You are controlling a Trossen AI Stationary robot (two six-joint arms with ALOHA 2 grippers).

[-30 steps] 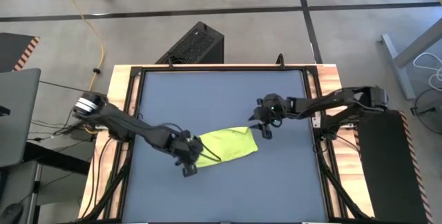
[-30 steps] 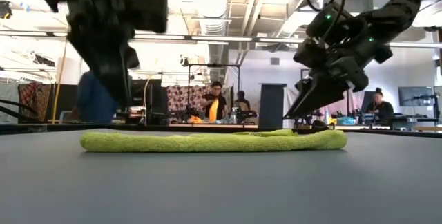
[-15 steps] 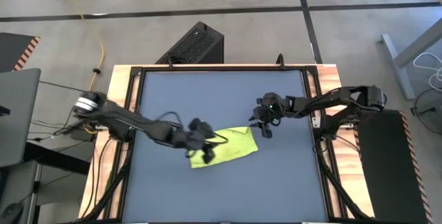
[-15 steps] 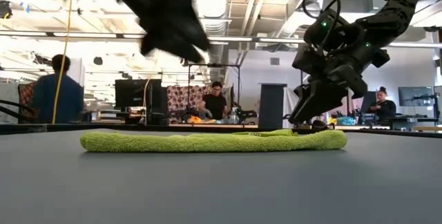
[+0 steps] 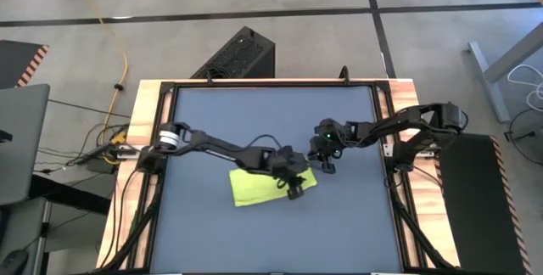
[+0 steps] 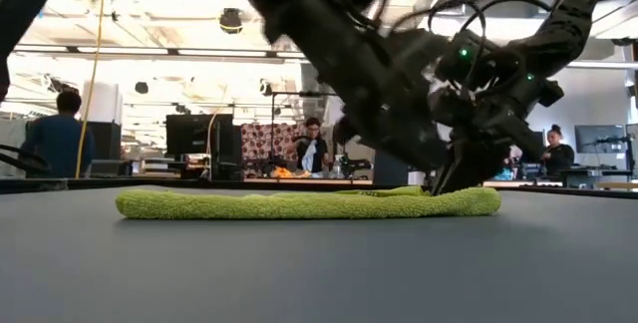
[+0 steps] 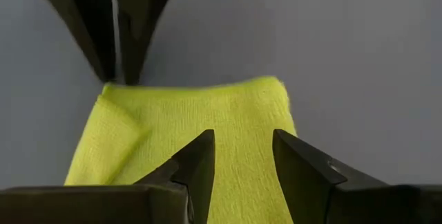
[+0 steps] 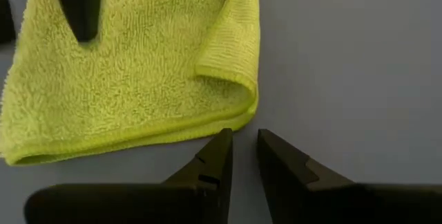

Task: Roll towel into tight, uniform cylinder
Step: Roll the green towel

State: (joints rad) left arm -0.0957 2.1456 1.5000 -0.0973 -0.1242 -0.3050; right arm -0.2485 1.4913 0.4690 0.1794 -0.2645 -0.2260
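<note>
The towel [image 5: 270, 185] runs long from 8 to 2 o'clock; the left hand [image 5: 294, 184], fingers parted and empty, hovers over its 2 o'clock end, while the right hand [image 5: 326, 165], narrowly open, waits just beyond

Open-plan lab: monitors [image 6: 189, 134], seated people [image 6: 311, 152] behind

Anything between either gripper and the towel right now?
Nothing visible. The left gripper hangs directly over the towel, its fingers apart with only cloth beneath. The right gripper sits just off the towel's folded corner, over bare mat. The only other thing nearby is the opposite arm's fingers.
</note>
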